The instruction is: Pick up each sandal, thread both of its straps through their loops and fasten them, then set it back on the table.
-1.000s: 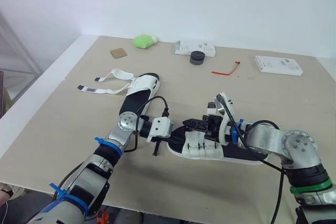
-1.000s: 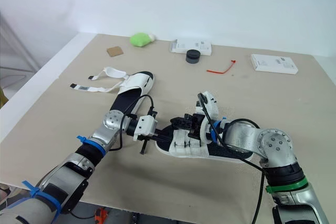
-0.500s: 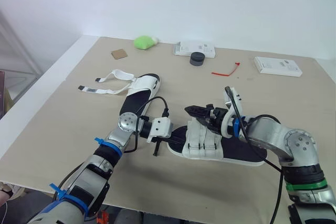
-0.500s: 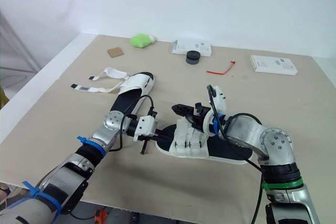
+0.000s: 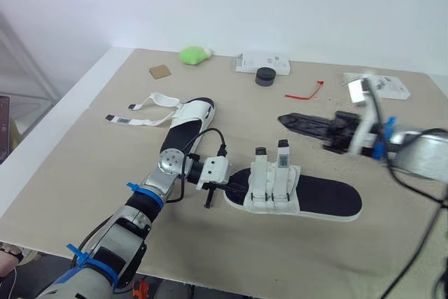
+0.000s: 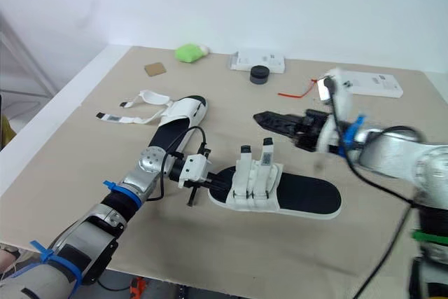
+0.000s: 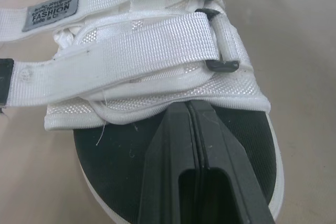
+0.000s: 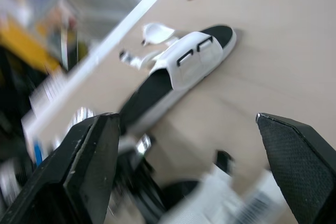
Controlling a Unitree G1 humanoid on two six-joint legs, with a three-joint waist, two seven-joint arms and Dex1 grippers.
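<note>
The fastened sandal (image 5: 294,194) lies at the closed left end effector (image 7: 190,109); the second sandal (image 5: 190,118), beyond it, has loose straps (image 5: 140,111); the right end effector (image 5: 283,120) is spread wide.

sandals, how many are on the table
2: the loose-strapped sandal lies left of centre; the other sandal lies nearer the front edge, at the left pincer. None seems hidden.

The tan table (image 5: 91,166) carries a near sandal (image 5: 323,197), far sandal (image 5: 189,118), green lump (image 5: 194,54) and red tie (image 5: 304,93).

Head stereo pair down over table (image 5: 84,138); left wrist camera close above sandal (image 7: 136,45)
</note>
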